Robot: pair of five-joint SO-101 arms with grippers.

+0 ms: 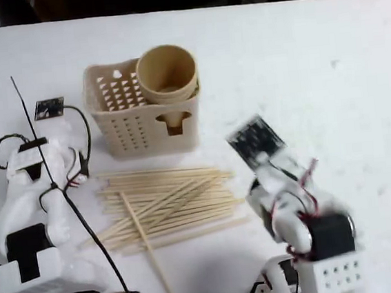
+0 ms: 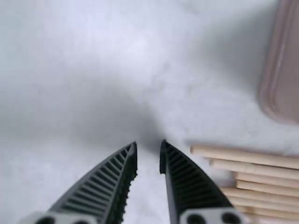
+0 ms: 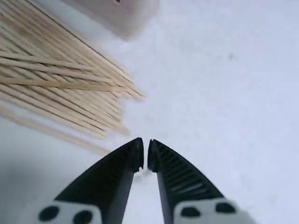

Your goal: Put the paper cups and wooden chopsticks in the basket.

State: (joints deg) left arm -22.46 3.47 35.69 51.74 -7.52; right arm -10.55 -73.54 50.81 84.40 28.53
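A beige perforated basket stands left of centre at the back, with stacked paper cups upright in its right end. Just in front of it a pile of wooden chopsticks lies flat on the table, one stick angled toward the front edge. My left gripper hangs low over bare table just beyond the pile's left ends, with only a narrow slit between its fingers and nothing held. Off the pile's right ends, my right gripper is shut and holds nothing.
The white table stretches wide to the right and behind the basket. A black cable runs across the left arm. The right arm stands front right. The basket's corner lies beyond the right gripper.
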